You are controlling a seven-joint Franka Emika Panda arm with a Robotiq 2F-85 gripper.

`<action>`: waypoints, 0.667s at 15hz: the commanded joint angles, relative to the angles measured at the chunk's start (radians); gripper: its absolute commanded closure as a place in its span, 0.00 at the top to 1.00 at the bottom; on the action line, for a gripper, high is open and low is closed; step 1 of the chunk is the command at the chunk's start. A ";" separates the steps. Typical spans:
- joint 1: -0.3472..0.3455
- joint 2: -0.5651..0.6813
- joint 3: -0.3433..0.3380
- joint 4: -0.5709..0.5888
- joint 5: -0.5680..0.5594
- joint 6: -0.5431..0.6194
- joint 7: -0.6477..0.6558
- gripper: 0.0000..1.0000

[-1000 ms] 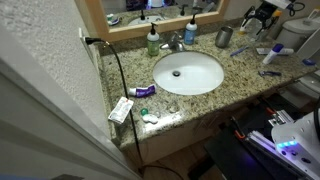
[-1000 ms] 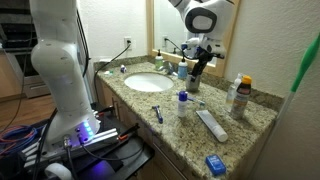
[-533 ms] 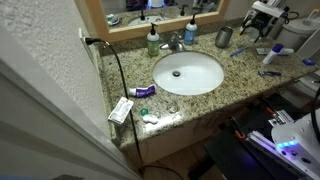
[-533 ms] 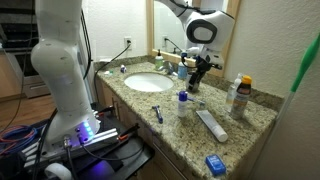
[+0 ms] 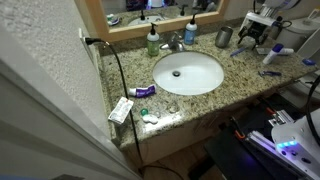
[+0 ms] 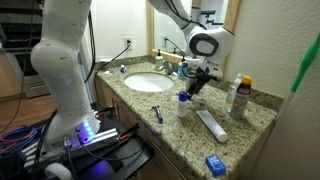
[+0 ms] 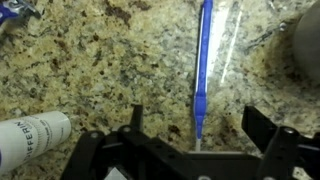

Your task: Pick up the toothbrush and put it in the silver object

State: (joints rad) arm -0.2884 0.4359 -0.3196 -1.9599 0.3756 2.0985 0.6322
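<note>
Hovering low over the speckled brown granite tabletop (image 7: pixel 90 60), the black two-finger hand (image 7: pixel 192 122) enters from the bottom edge of the wrist view, fingers spread wide, gripping nothing. Thin light-blue and whitish toothbrush (image 7: pixel 203 70) lies flat on the tabletop, running almost straight up the frame right of centre; its lower end sits in the gap between the two fingers, closer to the right-hand one, and contact with either cannot be seen. White tube with dark print (image 7: pixel 32 135) lies at lower left of the wrist view, apart from the toothbrush. In an exterior view the hand (image 5: pixel 251 37) is at upper right, just right of the small cylindrical silver metal cup (image 5: pixel 224 38), which stands upright near the mirror. White oval sink (image 5: pixel 188 72) sits at centre, green soap bottle (image 5: pixel 153 42) and blue soap bottle (image 5: pixel 190 32) behind it. Darker blue-purple razor (image 5: pixel 268 72) lies further right near the front edge.
</note>
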 commanded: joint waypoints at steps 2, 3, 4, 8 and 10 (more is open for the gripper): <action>-0.009 0.020 0.003 0.012 -0.004 -0.002 0.012 1.00; -0.010 0.023 0.003 0.014 -0.004 -0.002 0.013 1.00; -0.011 0.042 0.003 0.029 -0.002 -0.002 0.021 1.00; -0.017 0.073 0.001 0.015 0.025 0.067 0.055 1.00; -0.014 0.056 0.004 0.014 0.009 0.043 0.054 1.00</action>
State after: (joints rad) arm -0.2957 0.4915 -0.3222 -1.9486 0.3894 2.1430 0.6832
